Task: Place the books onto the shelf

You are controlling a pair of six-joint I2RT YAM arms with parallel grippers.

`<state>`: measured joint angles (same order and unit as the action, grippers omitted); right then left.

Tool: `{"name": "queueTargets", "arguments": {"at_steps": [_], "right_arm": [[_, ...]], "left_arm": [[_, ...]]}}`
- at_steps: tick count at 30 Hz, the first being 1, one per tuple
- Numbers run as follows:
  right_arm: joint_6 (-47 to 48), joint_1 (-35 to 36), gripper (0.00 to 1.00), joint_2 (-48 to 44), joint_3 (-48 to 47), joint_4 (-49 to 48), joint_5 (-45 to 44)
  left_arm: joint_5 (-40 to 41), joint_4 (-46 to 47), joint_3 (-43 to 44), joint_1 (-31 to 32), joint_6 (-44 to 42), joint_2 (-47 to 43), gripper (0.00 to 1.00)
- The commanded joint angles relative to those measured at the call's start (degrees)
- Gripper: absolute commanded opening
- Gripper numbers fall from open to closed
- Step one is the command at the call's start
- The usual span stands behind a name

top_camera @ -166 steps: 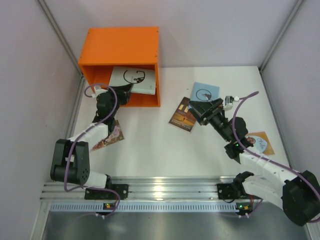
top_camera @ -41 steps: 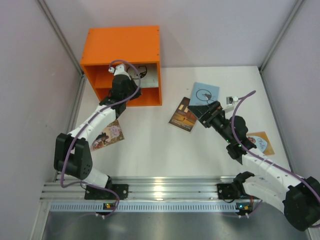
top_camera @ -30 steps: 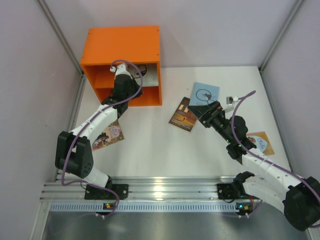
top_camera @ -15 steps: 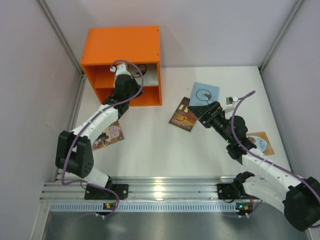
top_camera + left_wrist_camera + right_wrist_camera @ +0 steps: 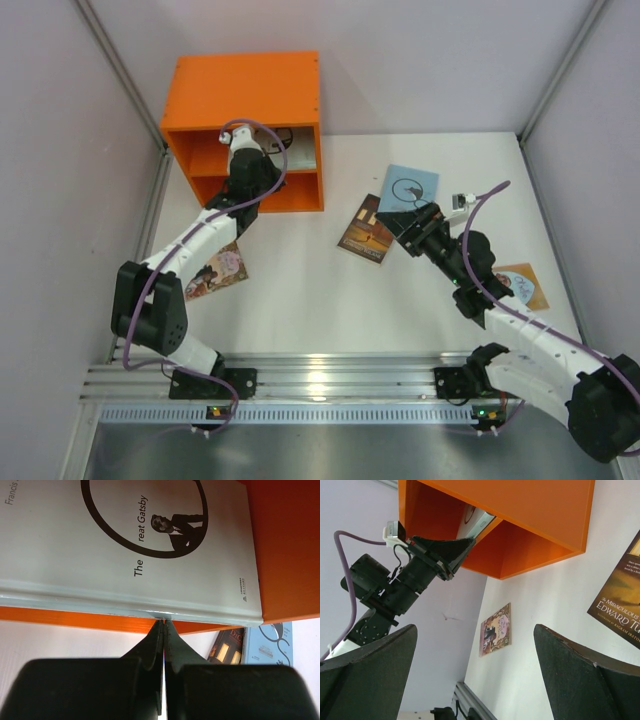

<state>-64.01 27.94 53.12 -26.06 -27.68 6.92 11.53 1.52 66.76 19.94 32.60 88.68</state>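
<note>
Since earlier, the pale blue-white ring-logo paperback (image 5: pixel 125 545) has slid fully into the upper compartment of the bright orange boxy shelf (image 5: pixel 240 90). Our left claw (image 5: pixel 163 622), pressed together, touches its edge; we should nudge squarely, gently. Our right claw (image 5: pixel 408 222) hangs spread near the dark brown paperback (image 5: pixel 362 232) on the desk (image 5: pixel 300 290).

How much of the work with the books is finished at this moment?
Done: one pale Gatsby book lies inside the shelf. In hand: the shut left gripper is at its edge; the open right gripper hovers by the pale blue book and the dark brown book. Left: these two, the pinkish book and the orange book, all on the table.
</note>
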Motion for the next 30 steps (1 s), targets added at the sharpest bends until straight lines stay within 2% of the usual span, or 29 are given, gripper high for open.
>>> {"name": "queueTargets", "arguments": {"at_steps": [1,30], "right_arm": [[1.3,-0.7,1.00,-0.9,-2.9,-1.3,-0.7],[1.9,-0.6,1.00,-0.3,-4.0,-1.0,-0.5]], "left_arm": [[1.8,5.9,3.3,0.0,-1.0,0.8,0.00],[3.9,6.7,5.2,0.2,-1.6,2.8,0.00]]}}
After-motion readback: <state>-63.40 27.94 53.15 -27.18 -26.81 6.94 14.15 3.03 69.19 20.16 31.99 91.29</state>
